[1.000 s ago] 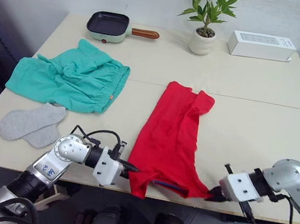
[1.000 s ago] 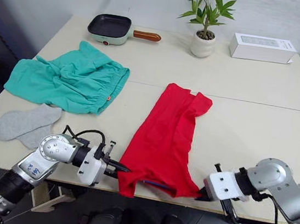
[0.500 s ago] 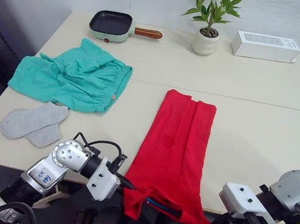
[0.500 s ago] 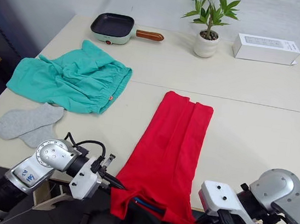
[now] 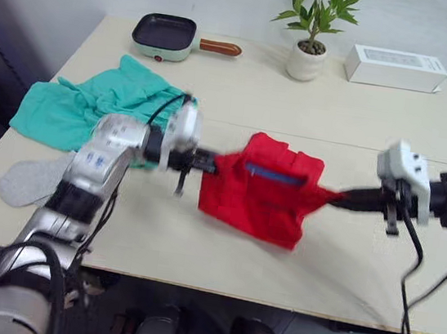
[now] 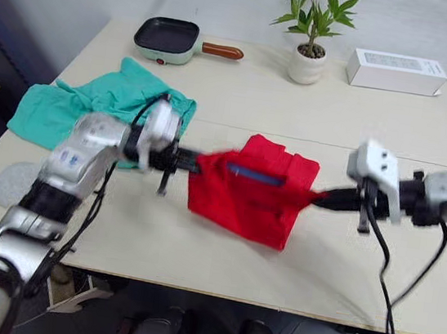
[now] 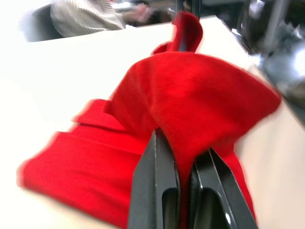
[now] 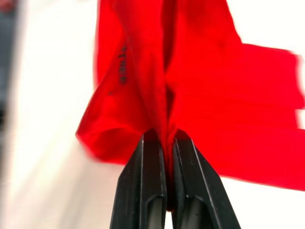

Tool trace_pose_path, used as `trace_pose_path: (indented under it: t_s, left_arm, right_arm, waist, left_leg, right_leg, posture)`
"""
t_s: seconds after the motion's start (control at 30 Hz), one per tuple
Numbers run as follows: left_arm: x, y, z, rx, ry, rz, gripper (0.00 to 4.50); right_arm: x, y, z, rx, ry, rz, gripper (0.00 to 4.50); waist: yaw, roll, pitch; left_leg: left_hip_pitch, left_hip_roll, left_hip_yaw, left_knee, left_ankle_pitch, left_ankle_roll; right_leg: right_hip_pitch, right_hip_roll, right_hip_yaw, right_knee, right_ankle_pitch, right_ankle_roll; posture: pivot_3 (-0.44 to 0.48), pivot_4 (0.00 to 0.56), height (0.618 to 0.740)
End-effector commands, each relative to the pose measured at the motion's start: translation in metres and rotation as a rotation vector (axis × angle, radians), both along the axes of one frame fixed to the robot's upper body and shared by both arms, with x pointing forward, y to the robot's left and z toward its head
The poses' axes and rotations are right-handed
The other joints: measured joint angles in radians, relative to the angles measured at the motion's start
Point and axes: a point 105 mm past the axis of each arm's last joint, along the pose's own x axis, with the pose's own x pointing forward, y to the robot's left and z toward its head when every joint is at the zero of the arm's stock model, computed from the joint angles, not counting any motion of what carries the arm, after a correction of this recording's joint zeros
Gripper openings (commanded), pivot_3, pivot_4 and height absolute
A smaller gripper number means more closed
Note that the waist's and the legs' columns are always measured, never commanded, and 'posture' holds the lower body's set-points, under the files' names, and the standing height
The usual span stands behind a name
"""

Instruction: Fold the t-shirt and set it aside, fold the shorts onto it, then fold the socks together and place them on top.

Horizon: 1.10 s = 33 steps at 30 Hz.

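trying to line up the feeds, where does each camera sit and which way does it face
Left eye view: on the head, looking forward and down over the table; both arms hold the t-shirt between the left gripper and right gripper.
Right eye view: the head camera's other eye, same scene, with the shorts on the robot's left.
Left wrist view: looks along its fingers, shut on red cloth.
Right wrist view: likewise, fingers pinching the cloth.
All four share the t-shirt.

Shorts [image 5: 92, 100] left of t-shirt [image 5: 261, 193] (socks [image 5: 28, 181] nearer).
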Motion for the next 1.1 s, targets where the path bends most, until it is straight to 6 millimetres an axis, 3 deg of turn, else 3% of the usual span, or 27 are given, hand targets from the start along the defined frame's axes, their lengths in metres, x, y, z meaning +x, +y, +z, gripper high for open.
trace_pose_path:
  t_s: [0.03, 0.13, 0.3, 0.43, 0.57, 0.73, 0.9, 1.1]
  left_arm:
    - [0.030, 0.002, -0.004, -0.012, 0.056, 0.111, 0.02]
    - [0.048, -0.004, -0.009, -0.019, 0.091, 0.179, 0.02]
    - [0.057, -0.015, -0.020, -0.002, 0.101, 0.211, 0.02]
    - [0.053, -0.023, -0.022, -0.015, 0.107, 0.171, 0.02]
    - [0.047, -0.027, -0.017, -0.041, 0.115, 0.106, 0.02]
    - [0.048, -0.026, -0.011, -0.063, 0.118, 0.110, 0.02]
    - [0.056, -0.031, -0.014, -0.041, 0.114, 0.179, 0.02]
    - [0.067, -0.039, -0.025, -0.024, 0.107, 0.299, 0.02]
  right_arm:
    - [0.032, -0.016, -0.003, -0.003, -0.053, -0.145, 0.00]
    - [0.051, -0.016, -0.010, 0.019, -0.049, -0.208, 0.00]
    - [0.064, -0.016, -0.023, 0.003, -0.036, -0.271, 0.00]
    - [0.056, -0.024, -0.020, 0.009, -0.013, -0.283, 0.00]
    - [0.036, -0.031, -0.004, 0.062, 0.033, -0.270, 0.00]
    - [0.028, -0.040, 0.010, 0.098, 0.016, -0.317, 0.00]
    - [0.040, -0.046, -0.005, 0.091, 0.016, -0.408, 0.00]
    - [0.064, -0.035, -0.027, 0.063, -0.018, -0.464, 0.00]
  waist:
    - [-0.001, 0.000, 0.000]
    - [-0.001, -0.002, 0.001]
    - [0.000, -0.003, 0.002]
    - [0.000, -0.003, 0.002]
    - [0.001, -0.003, 0.002]
    - [-0.004, -0.003, 0.002]
    - [-0.002, -0.004, 0.002]
    - [-0.003, -0.004, 0.002]
  left_leg:
    - [-0.002, -0.001, 0.001, -0.001, 0.001, 0.001]
    - [-0.013, -0.001, 0.002, 0.003, 0.002, 0.002]
    - [-0.014, -0.001, 0.001, 0.005, 0.002, 0.002]
    - [-0.014, -0.001, 0.000, 0.010, 0.002, 0.003]
    - [-0.015, -0.001, -0.001, 0.012, 0.002, 0.004]
    - [-0.015, -0.001, -0.002, 0.012, 0.002, 0.004]
    - [-0.015, -0.001, -0.002, 0.012, 0.002, 0.004]
    - [-0.015, -0.001, -0.002, 0.012, 0.002, 0.004]
  right_leg:
    - [-0.002, 0.000, 0.000, 0.000, 0.000, 0.001]
    - [-0.013, 0.000, 0.000, 0.003, 0.001, 0.001]
    - [-0.014, 0.000, -0.001, 0.005, 0.001, 0.001]
    - [-0.013, -0.001, -0.001, 0.008, 0.001, 0.002]
    - [-0.013, -0.003, -0.001, 0.008, 0.001, 0.002]
    - [-0.013, -0.003, -0.002, 0.009, 0.001, 0.002]
    - [-0.013, -0.003, -0.002, 0.009, 0.001, 0.002]
    - [-0.013, -0.003, -0.002, 0.010, 0.001, 0.002]
  posture:
    - [0.000, 0.150, 0.740]
    - [0.000, 0.150, 0.740]
    - [0.000, 0.150, 0.740]
    - [0.000, 0.150, 0.740]
    - [0.000, 0.150, 0.740]
    - [0.000, 0.150, 0.740]
    - [0.000, 0.150, 0.740]
    - [0.000, 0.150, 0.740]
